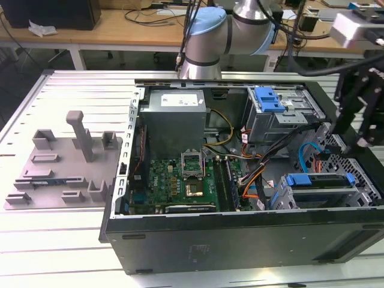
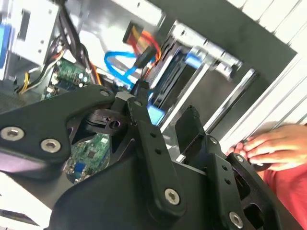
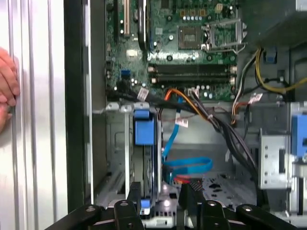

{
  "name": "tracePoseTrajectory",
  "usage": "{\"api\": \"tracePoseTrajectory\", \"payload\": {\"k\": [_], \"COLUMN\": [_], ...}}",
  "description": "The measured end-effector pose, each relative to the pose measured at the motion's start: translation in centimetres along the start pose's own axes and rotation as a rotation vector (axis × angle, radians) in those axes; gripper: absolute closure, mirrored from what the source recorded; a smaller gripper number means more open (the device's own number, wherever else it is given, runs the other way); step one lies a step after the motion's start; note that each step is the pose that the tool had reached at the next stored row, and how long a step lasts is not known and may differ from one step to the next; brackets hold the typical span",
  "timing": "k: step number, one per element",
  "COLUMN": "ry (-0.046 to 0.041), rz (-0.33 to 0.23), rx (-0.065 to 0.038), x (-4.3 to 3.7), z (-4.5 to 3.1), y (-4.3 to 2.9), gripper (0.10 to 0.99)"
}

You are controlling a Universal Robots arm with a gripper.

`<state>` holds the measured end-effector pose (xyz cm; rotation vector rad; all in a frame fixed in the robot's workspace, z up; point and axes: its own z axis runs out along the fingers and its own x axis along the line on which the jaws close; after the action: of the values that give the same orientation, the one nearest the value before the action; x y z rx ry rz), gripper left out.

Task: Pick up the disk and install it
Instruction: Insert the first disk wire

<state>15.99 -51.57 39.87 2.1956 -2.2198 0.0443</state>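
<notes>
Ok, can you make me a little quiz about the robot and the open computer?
1. True or false: the computer case lies on its side on the table with its inside showing.
2. What colour is the bracket on the disk in its cage? A red, B blue, C green.
3. Fill in: a person's ___ rests on the table beside the case.
Key: 1 true. 2 B. 3 hand.

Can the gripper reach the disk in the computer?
Probably yes. The open gripper hangs close to the disk in its cage, with nothing between them. The blue cable lies off to one side.
</notes>
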Motion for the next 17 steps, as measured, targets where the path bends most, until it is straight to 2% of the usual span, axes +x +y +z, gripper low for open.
{"api": "tracePoseTrajectory", "payload": {"k": [1, 2, 3, 4, 5, 6, 8, 11, 12, 14, 17], "ry": [0.0029, 0.0085, 0.0172, 0.0330, 0.0383, 0.0410, 0.0449, 0.0530, 0.0570, 0.0636, 0.0689], "rz": [0.000, 0.001, 0.004, 0.018, 0.025, 0.026, 0.026, 0.026, 0.027, 0.060, 0.107], "rx": [0.000, 0.000, 0.000, -0.001, -0.001, -0.001, -0.001, -0.001, -0.001, -0.003, -0.006], "x": [-0.06, -0.11, -0.15, -0.15, -0.18, -0.31, -1.34, -3.79, -4.31, -4.34, -4.34], "z": [0.01, 0.00, 0.00, 0.02, 0.00, 0.00, -0.03, -0.11, -0.14, -0.12, -0.09], "y": [-0.64, -0.89, -1.09, -1.22, -1.22, -1.22, -1.22, -1.20, -1.27, -1.51, -1.52], "gripper": [0.580, 0.580, 0.580, 0.580, 0.580, 0.580, 0.580, 0.580, 0.580, 0.580, 0.580]}}
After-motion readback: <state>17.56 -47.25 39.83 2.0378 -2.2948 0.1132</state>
